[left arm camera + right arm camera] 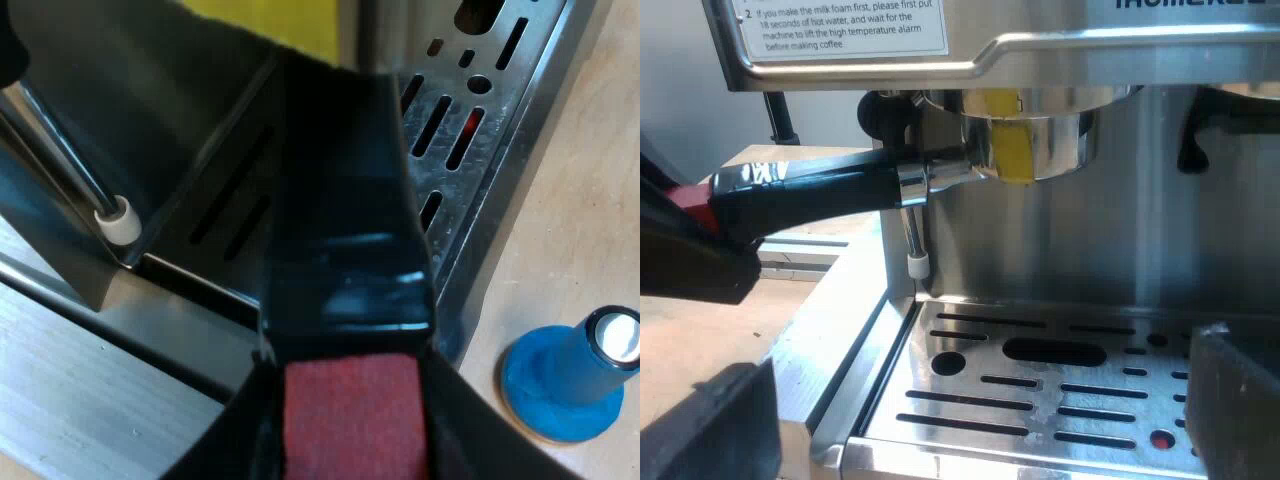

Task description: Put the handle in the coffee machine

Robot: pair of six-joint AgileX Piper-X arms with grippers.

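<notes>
While clamping the holder by its red end in the left jaws, held it at the front of the espresso machine; held right jaws wide, empty

Looks like a lab bench set up for coffee, stainless espresso machine with printed instruction label, pale wooden tabletop, blue tamper, bare aluminium rail alongside, plain grey wall
</notes>
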